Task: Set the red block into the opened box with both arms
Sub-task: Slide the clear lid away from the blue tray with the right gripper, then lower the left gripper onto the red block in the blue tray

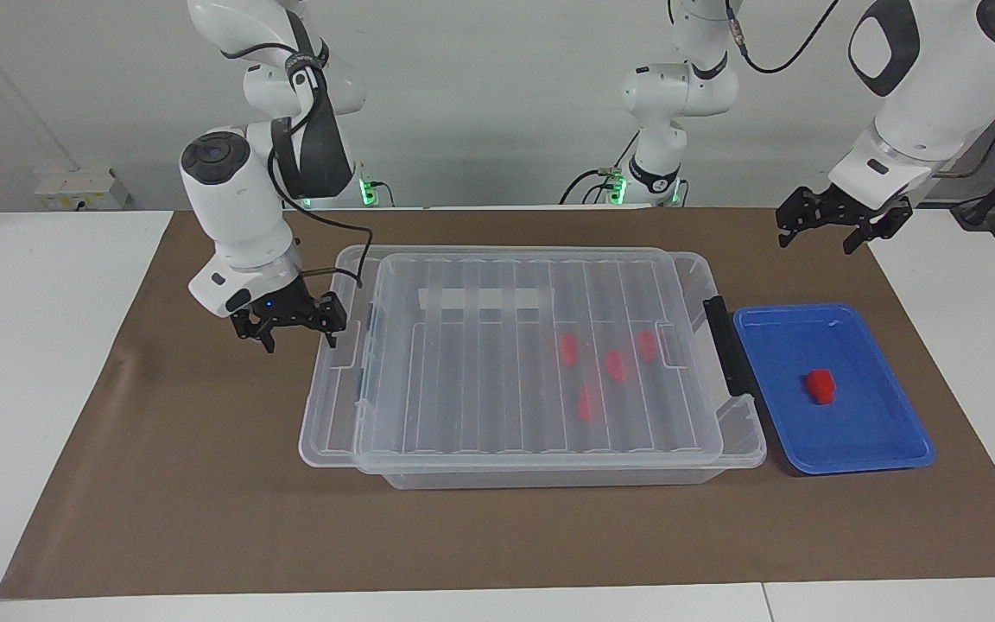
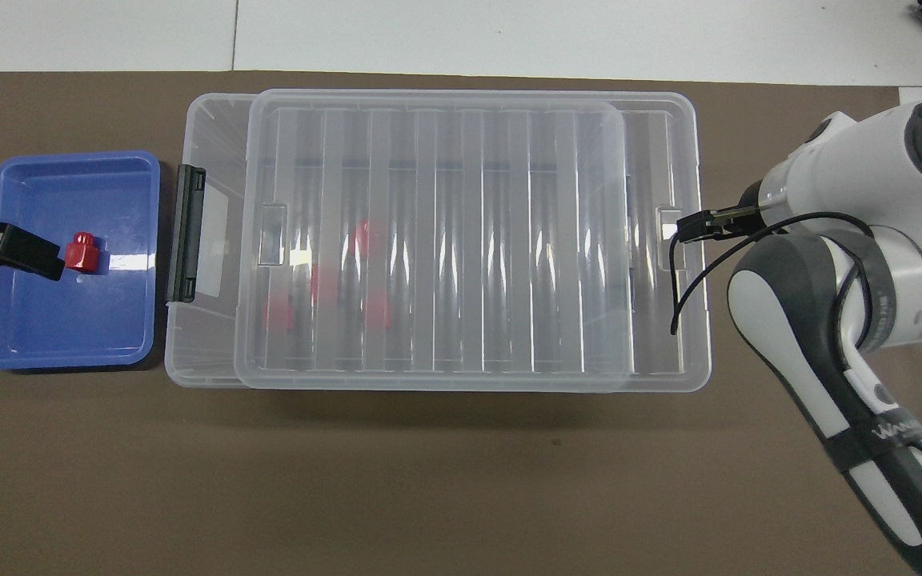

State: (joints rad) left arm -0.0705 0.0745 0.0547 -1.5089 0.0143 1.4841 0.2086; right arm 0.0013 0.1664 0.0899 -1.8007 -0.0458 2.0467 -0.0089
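A red block (image 1: pixel 820 385) (image 2: pixel 81 252) lies in the blue tray (image 1: pixel 886 449) (image 2: pixel 61 344). The clear box (image 1: pixel 549 475) (image 2: pixel 205 336) stands beside the tray. Its ribbed lid (image 1: pixel 480 371) (image 2: pixel 445 240) rests on it, shifted toward the right arm's end, so a strip of the box by the black latch (image 1: pixel 726 354) (image 2: pixel 186 232) is uncovered. My right gripper (image 1: pixel 294 326) (image 2: pixel 693 226) is open at the lid's end tab, one finger against it. My left gripper (image 1: pixel 841 226) (image 2: pixel 9 250) hangs open in the air, over the tray's edge in the overhead view.
Several more red blocks (image 1: pixel 605 367) (image 2: pixel 365 236) lie inside the box, seen through the lid. Brown paper (image 1: pixel 204 518) covers the table under everything. The right arm's black cable (image 2: pixel 673 304) droops over the lid's end.
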